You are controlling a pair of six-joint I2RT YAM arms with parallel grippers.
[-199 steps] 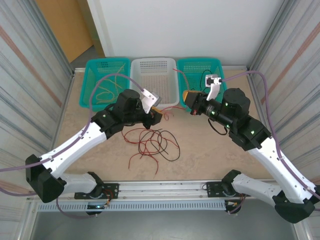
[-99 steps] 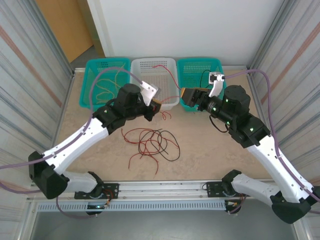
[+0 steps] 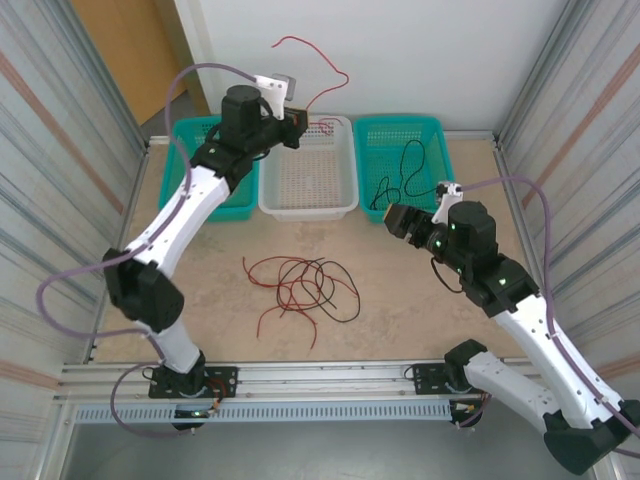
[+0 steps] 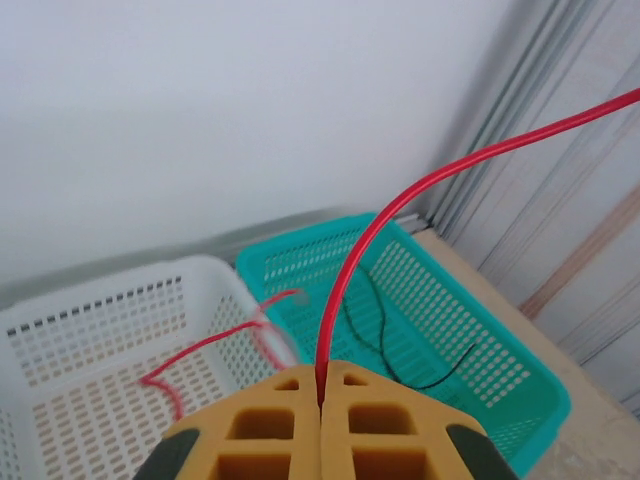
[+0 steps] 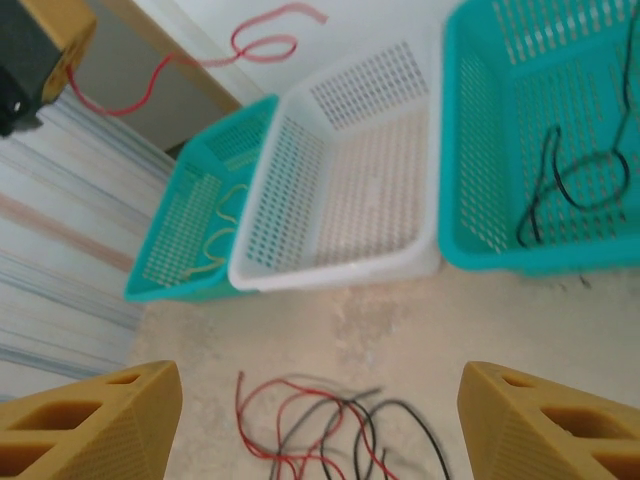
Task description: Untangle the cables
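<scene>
White basket (image 3: 307, 208): middle bin.
Tangle (image 3: 300, 285): red, black cables before it, unsorted.
Left gripper (image 4: 321, 385): pinching red cable (image 4: 400, 203) above it.
Right gripper (image 3: 397, 219): spread, empty, to its right.
Yellow cable (image 5: 212, 250), black cable (image 5: 540, 190): binned either side.

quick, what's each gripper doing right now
left gripper: jaws closed on the red cable
right gripper: open, holding nothing

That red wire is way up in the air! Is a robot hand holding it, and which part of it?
The left gripper pinches the red cable partway along its length, not at an end. The right gripper is open and holds nothing.
</scene>
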